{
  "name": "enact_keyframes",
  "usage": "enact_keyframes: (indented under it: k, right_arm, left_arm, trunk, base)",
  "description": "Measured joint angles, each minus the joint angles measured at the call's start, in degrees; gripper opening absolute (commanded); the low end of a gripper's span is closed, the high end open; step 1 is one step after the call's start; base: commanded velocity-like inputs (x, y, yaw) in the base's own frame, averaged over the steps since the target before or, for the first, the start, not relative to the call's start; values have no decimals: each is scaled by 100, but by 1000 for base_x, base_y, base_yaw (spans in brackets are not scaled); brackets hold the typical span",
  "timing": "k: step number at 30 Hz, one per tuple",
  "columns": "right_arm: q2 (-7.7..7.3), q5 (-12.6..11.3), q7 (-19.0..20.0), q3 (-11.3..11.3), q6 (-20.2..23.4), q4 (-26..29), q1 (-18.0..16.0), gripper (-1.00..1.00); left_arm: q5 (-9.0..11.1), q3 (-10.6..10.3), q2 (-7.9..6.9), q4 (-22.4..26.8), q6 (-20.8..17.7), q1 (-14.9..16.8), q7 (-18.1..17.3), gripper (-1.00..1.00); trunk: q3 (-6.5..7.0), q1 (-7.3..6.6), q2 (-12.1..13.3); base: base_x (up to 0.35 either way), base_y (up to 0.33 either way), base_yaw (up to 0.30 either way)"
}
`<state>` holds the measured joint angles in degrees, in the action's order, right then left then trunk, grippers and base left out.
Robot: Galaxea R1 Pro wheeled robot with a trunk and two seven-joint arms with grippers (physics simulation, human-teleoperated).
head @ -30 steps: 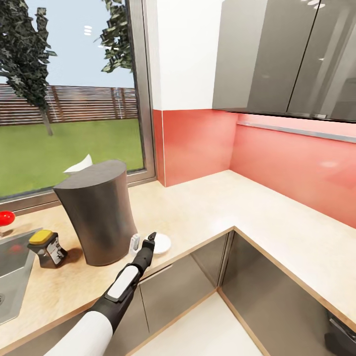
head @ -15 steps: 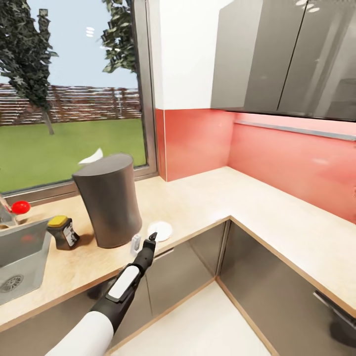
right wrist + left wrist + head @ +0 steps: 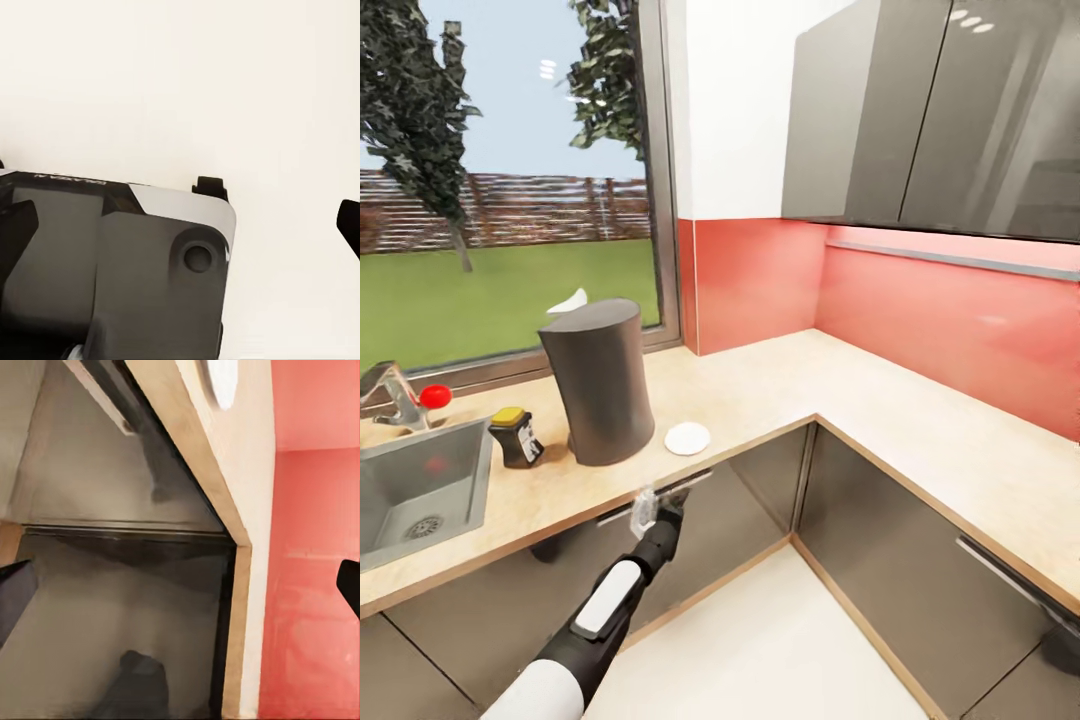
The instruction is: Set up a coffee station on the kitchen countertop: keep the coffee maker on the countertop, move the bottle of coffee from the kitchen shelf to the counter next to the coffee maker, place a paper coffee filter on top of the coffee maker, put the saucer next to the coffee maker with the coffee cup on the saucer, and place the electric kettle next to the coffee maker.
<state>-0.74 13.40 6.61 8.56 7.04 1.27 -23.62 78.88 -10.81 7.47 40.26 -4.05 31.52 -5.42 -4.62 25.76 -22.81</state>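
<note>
Nearest in the head view, the left arm reaches forward below the counter edge, its left gripper (image 3: 657, 503) in front of the glossy grey cabinet doors (image 3: 740, 520); its fingers stand apart with nothing between them, as the left wrist view also shows by the dark fingertips (image 3: 15, 592) wide at either side. The right gripper (image 3: 180, 225) likewise has its tips far apart, empty, above the robot's own dark and white body (image 3: 112, 270) and a pale floor.

On the kitchen countertop (image 3: 760, 400), near its front edge, lies the saucer (image 3: 687, 438), a small flat white disc, bare on top. Just left of it stands the coffee maker (image 3: 600, 380), a tall curved dark grey shell with a white paper filter (image 3: 568, 301) peeking over its top. Left again, close beside it, sits the bottle of coffee (image 3: 518, 437), squat, dark, yellow-lidded, white-labelled. Further left is a steel sink (image 3: 420, 490) with a tap (image 3: 395, 392).

The counter turns at the far corner and runs along the right under a red backsplash (image 3: 920, 320); that stretch is open beige slab. Grey wall cabinets (image 3: 930, 110) hang above it.
</note>
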Motion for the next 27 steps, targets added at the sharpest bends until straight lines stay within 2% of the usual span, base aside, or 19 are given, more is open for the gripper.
enact_keyframes:
  k: [2,5,7,10,11,13,14,15,16,18,21,22,23,24,25,27]
  right_arm:
    - [-3,0,0,0,0,0,-1,100]
    - [-8,0,0,0,0,0,-1,100]
    - [-10,0,0,0,0,0,2,100]
    - [-13,0,0,0,-4,4,1,100]
    - [-13,0,0,0,-5,5,2,100]
    - [-13,0,0,0,-9,7,1,100]
    - [-13,0,0,0,-11,7,0,100]
    - [-14,0,0,0,-12,8,2,100]
    - [-14,-2,0,0,-13,8,1,100]
    - [-14,-8,0,3,-16,8,2,100]
    - [-13,-15,0,9,-17,8,0,100]
    - [-13,-16,0,11,-17,8,-1,100]
    - [-13,-16,0,13,-18,8,-1,100]
    - [-13,-16,0,14,-17,8,1,100]
    - [-13,-16,-1,16,-17,8,-1,100]
    - [-15,-17,-1,19,-17,8,-2,100]
  left_arm:
    - [-28,-14,-16,1,-26,-122,-23,100]
    - [-194,-23,-115,-5,-90,-361,-44,100]
    - [-543,-45,-228,-30,-112,-661,-136,100]
    - [-1108,-56,-287,-162,-79,-1052,-379,100]
    - [-1230,-57,-293,-208,-65,-1117,-408,100]
    - [-1823,-57,-294,-530,91,-1281,-474,100]
    - [-2000,-55,-294,-652,174,-1308,-488,100]
    - [-2335,-39,-295,-903,361,-1345,-510,100]
    - [-2501,-30,-296,-1051,476,-1358,-520,100]
    - [-3154,1,-303,-1732,1042,-1399,-548,100]
    - [-3709,-6,-340,-2527,1501,-1428,-545,100]
    - [-3815,-7,-361,-2654,1559,-1430,-544,100]
    - [-4026,-5,-422,-2864,1663,-1437,-538,100]
    - [-4141,-7,-463,-2964,1715,-1438,-536,100]
    - [-4545,6,-611,-3232,1850,-1450,-515,100]
    - [-5098,-9,-756,-3502,1929,-1620,-440,100]
  trunk:
    - [0,0,0]
    - [1,0,1]
    - [0,-1,1]
    - [0,-1,1]
    - [0,-1,1]
    - [0,-1,1]
    - [0,-1,1]
    - [0,-1,1]
    - [0,-1,1]
    - [-1,-1,1]
    - [0,-1,1]
    - [0,-1,1]
    - [0,-1,1]
    - [1,-1,1]
    - [-1,-1,1]
    - [-5,-1,1]
  base:
    - [-52,0,0]
    - [-19,0,0]
    - [-6,0,0]
    - [-2,0,0]
    - [0,0,0]
    - [0,0,0]
    - [0,0,0]
    - [0,0,0]
    - [0,0,0]
    - [0,0,0]
    - [0,0,54]
    - [0,0,136]
    - [0,0,163]
    - [0,0,227]
    - [0,0,248]
    - [0,0,260]
